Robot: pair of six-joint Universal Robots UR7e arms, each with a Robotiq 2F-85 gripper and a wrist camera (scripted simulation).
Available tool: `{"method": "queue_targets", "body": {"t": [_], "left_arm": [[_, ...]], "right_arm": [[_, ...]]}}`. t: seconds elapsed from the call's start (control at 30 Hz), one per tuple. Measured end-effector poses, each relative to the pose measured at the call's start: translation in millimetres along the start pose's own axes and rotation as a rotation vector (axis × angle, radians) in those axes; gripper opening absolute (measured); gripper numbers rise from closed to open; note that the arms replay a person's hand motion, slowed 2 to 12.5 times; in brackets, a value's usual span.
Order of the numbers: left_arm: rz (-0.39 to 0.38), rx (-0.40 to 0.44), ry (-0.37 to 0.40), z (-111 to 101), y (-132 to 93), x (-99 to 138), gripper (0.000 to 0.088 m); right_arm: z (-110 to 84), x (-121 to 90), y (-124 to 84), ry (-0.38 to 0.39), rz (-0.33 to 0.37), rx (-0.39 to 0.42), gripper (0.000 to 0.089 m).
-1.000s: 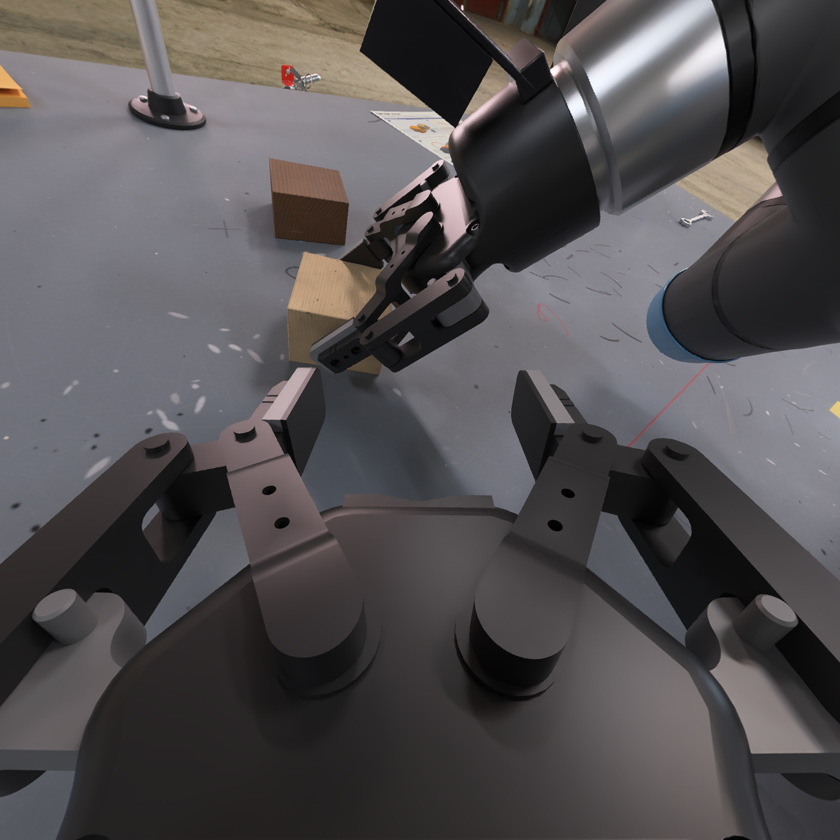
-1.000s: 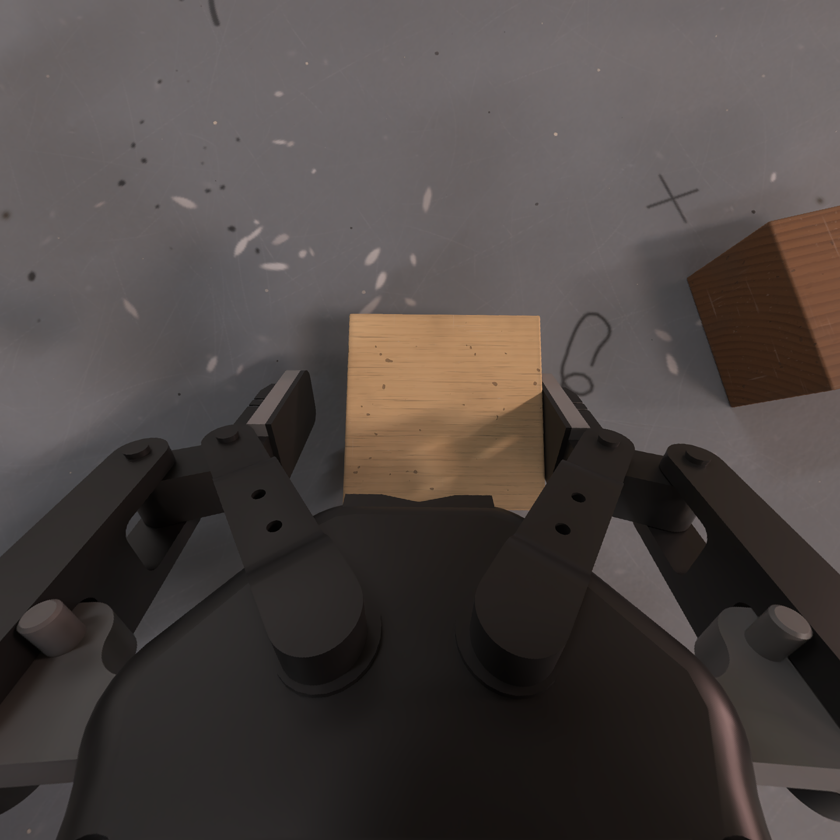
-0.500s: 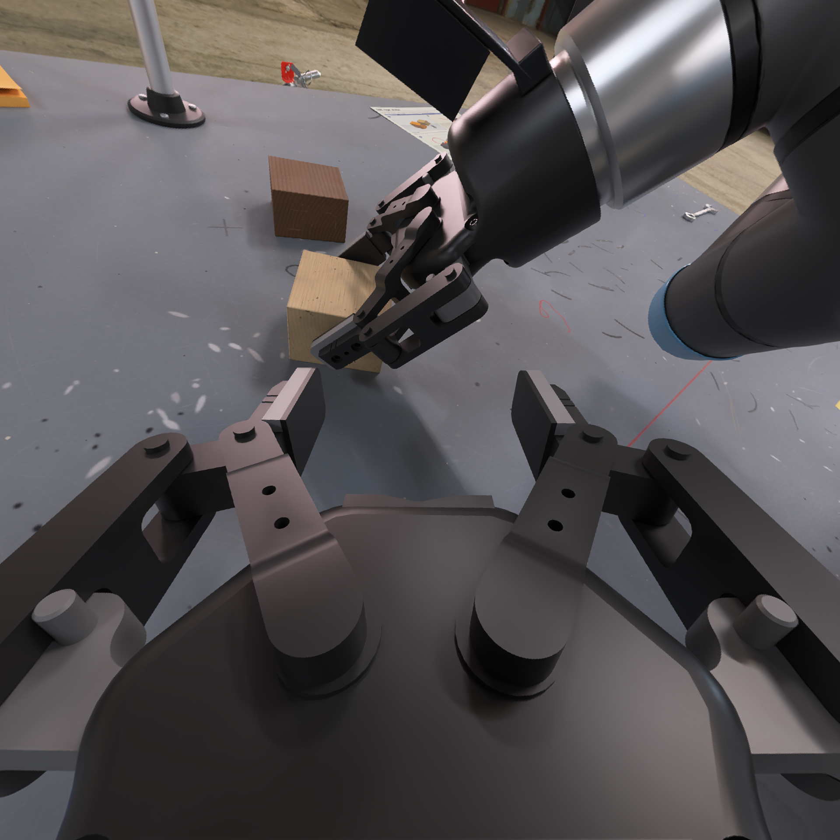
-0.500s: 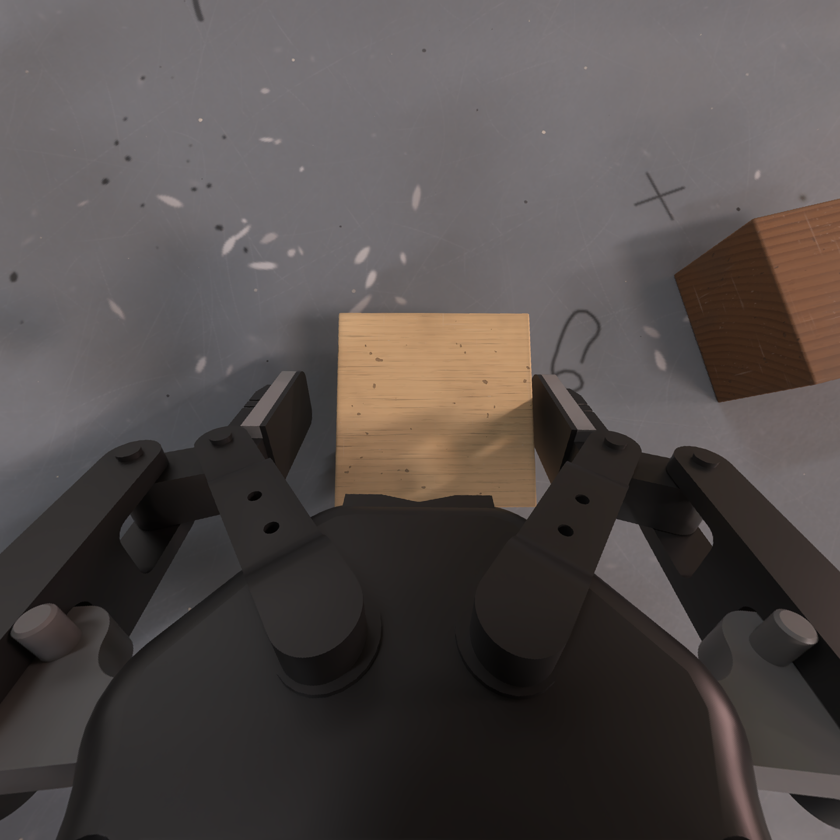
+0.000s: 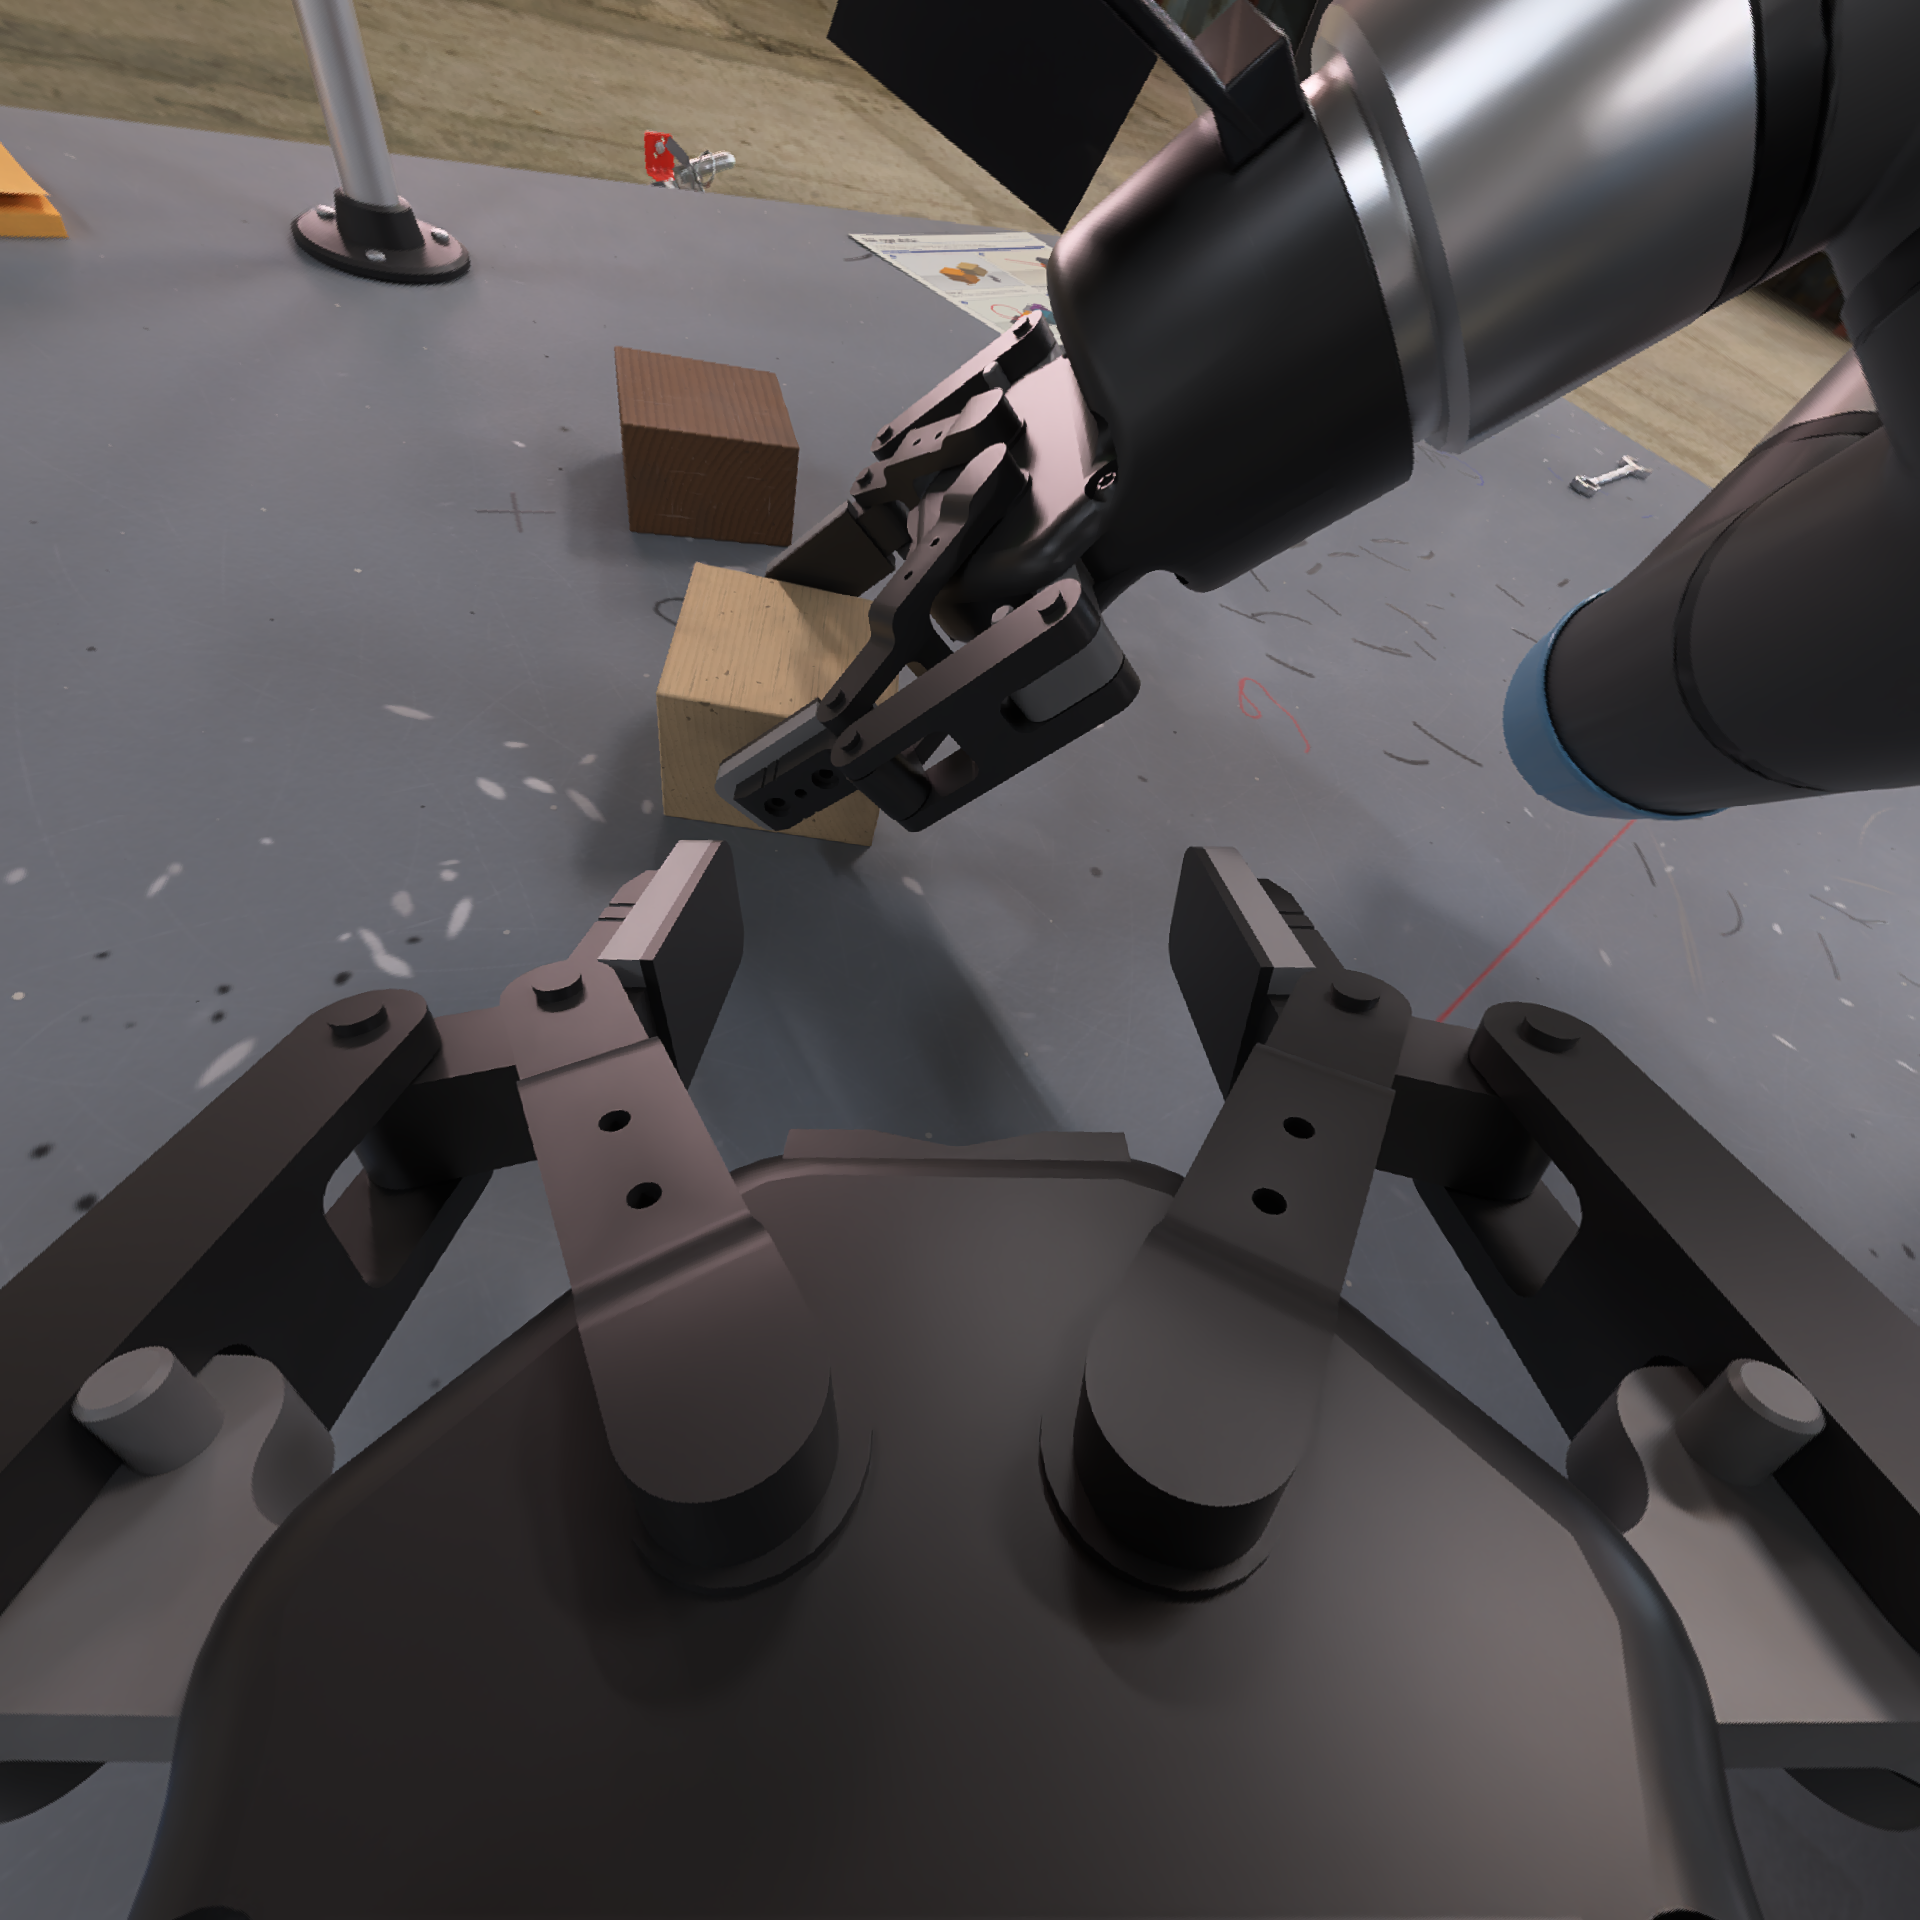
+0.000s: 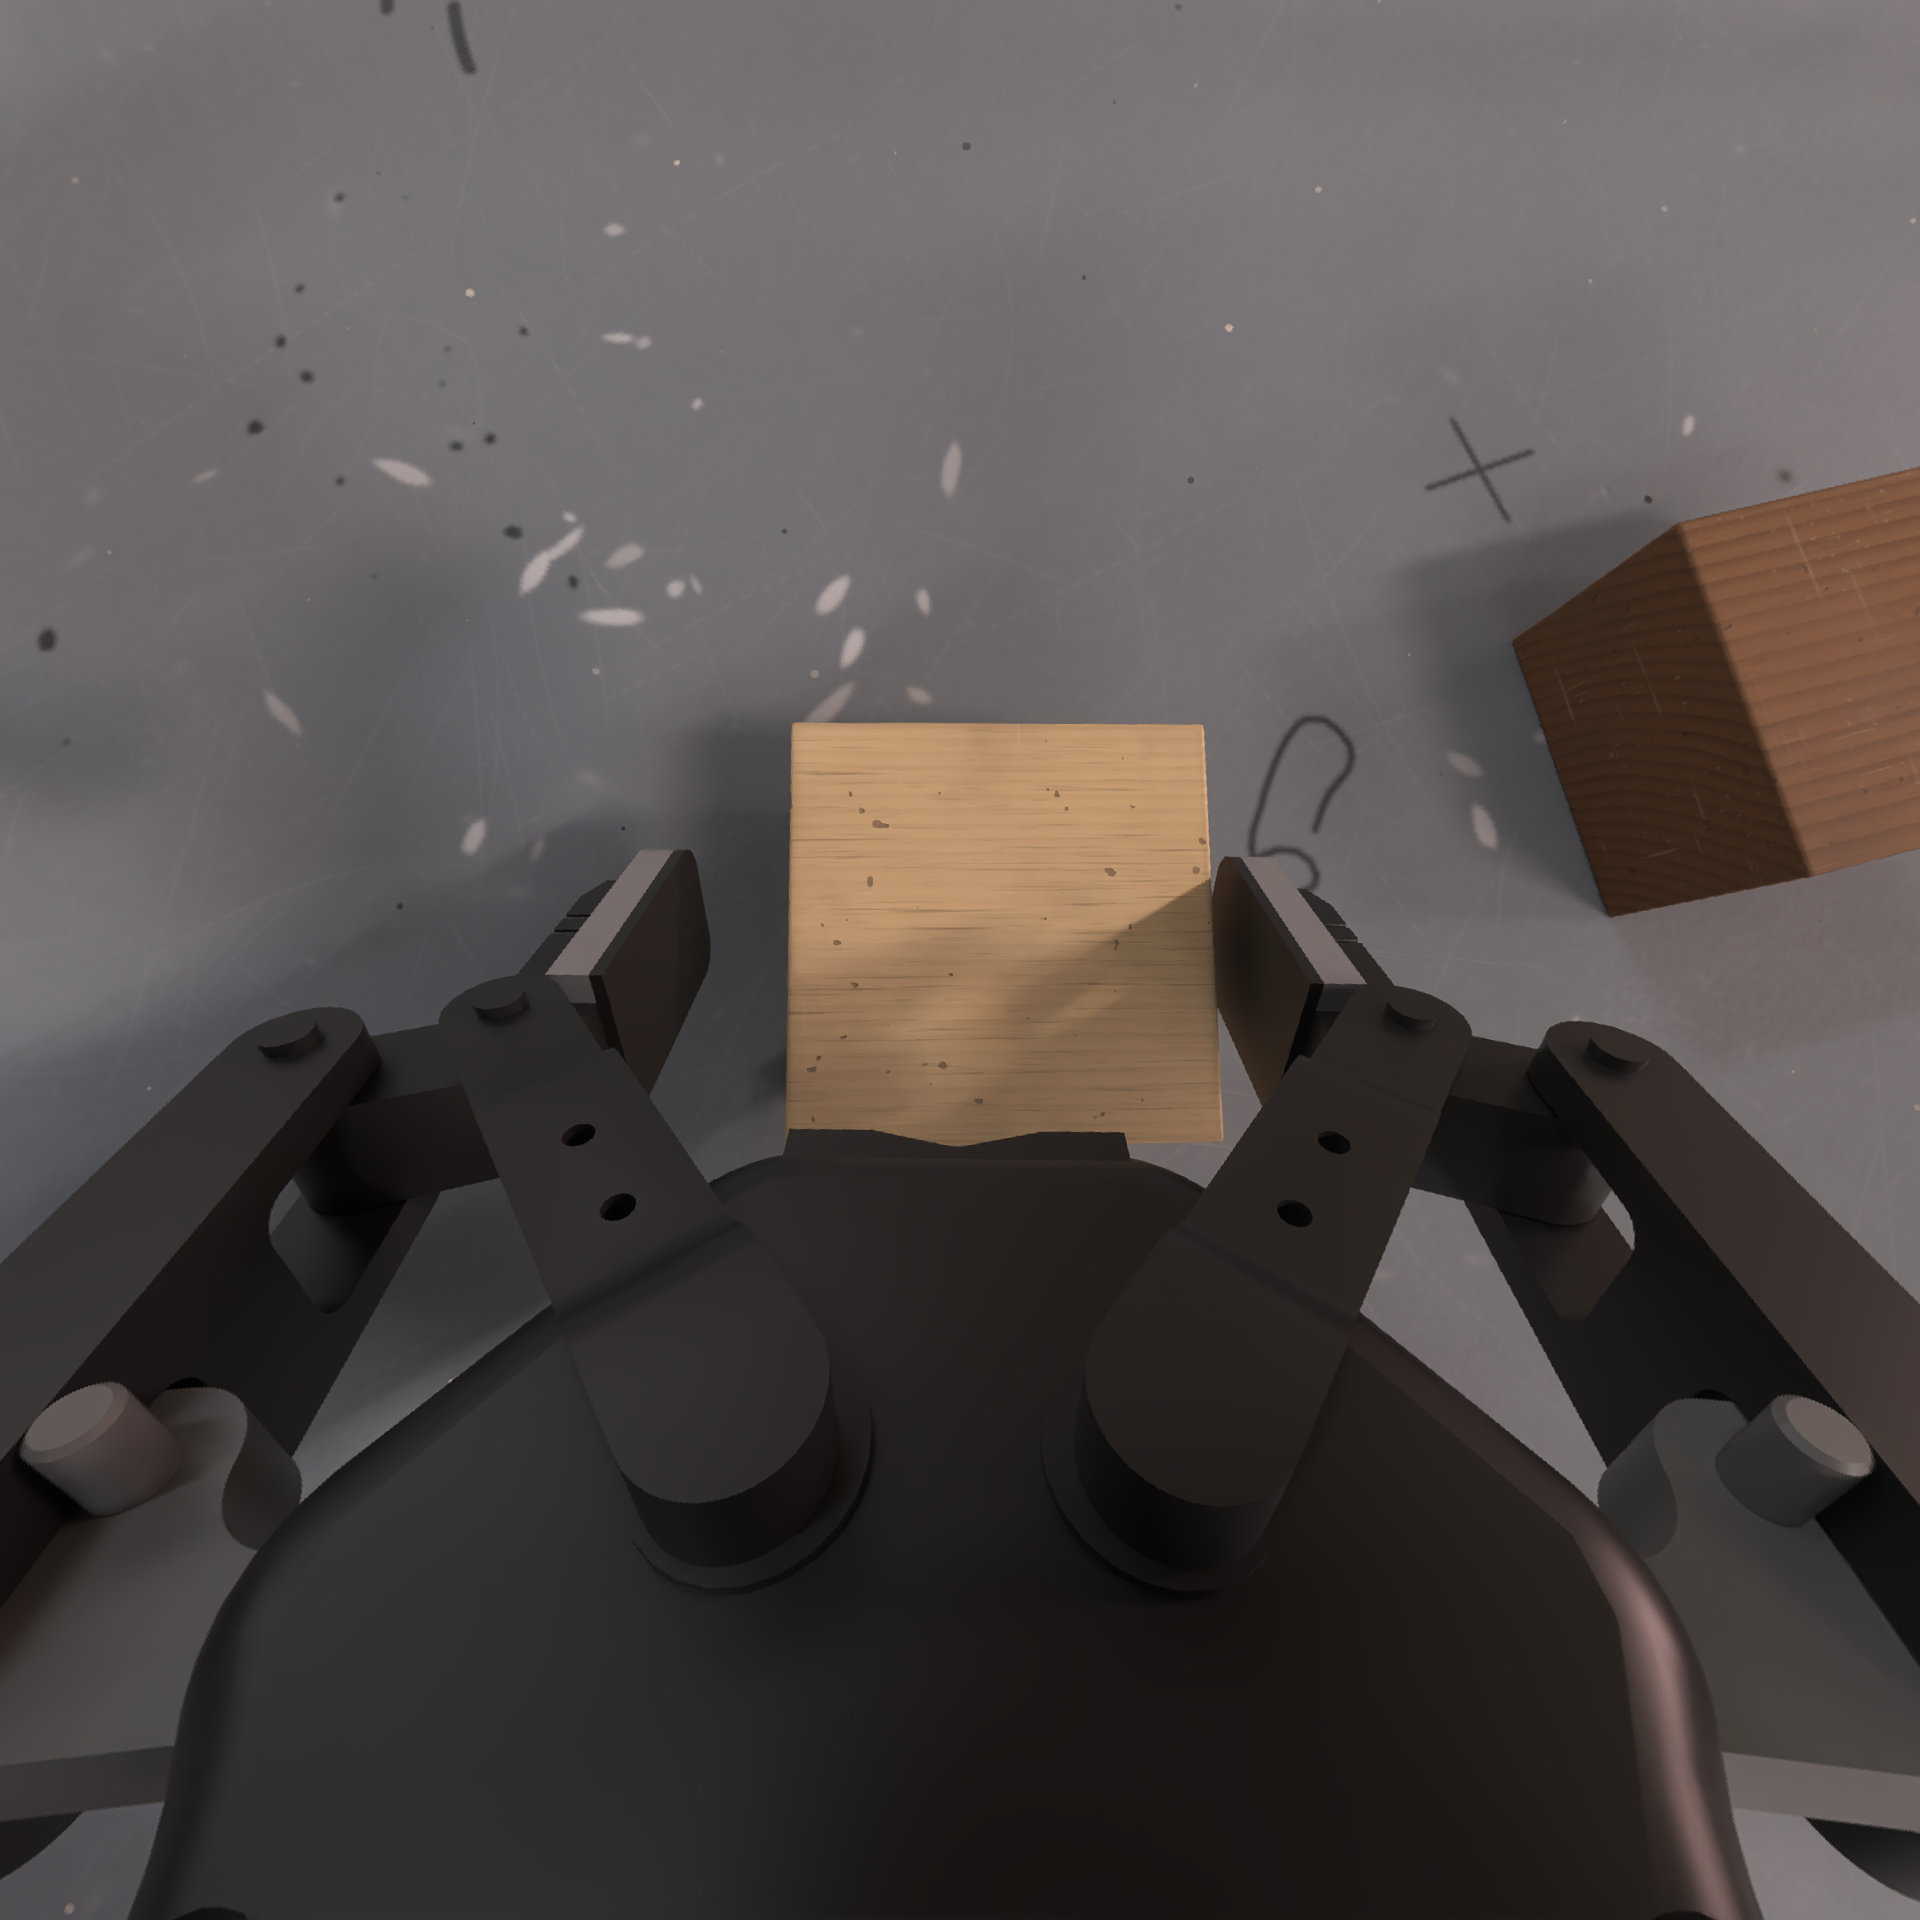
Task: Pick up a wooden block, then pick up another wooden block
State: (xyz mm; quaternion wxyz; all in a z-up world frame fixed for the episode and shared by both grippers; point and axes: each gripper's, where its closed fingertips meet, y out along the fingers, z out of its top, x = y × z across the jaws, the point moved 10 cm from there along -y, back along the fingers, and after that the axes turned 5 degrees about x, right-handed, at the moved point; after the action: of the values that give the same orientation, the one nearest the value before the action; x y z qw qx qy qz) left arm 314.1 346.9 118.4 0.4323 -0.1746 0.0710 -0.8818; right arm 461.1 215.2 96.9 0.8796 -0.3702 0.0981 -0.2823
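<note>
Right gripper (image 6: 956, 971) now centred astride light block (image 6: 997, 925), unclamped.

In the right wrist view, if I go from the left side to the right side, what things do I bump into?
Gripper's left finger → light wooden block → gripper's right finger → dark brown wooden block, all on the grey table.

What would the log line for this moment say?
right gripper: open, straddling light wooden block | left gripper: open, empty | dark wooden block: untouched on table
</note>
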Motion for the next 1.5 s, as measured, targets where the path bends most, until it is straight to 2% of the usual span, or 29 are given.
{"method": "queue_targets", "body": {"t": [0.53,0.93,1.5], "left_arm": [[-0.008,-0.015,-0.011,-2.4,2.1,-0.1,0.0727],[-0.010,-0.022,-0.003,-3.1,2.7,1.0,0.0727],[0.008,-0.026,0.028,-2.5,2.0,1.6,0.0727]], "right_arm": [[3.7,-1.4,5.4,-0.027,-0.023,-0.012,0.0790],[4.2,0.1,9.8,-0.006,-0.016,-0.036,0.0744],[1.9,4.6,5.1,0.002,-0.023,-0.065,0.0715]]}}
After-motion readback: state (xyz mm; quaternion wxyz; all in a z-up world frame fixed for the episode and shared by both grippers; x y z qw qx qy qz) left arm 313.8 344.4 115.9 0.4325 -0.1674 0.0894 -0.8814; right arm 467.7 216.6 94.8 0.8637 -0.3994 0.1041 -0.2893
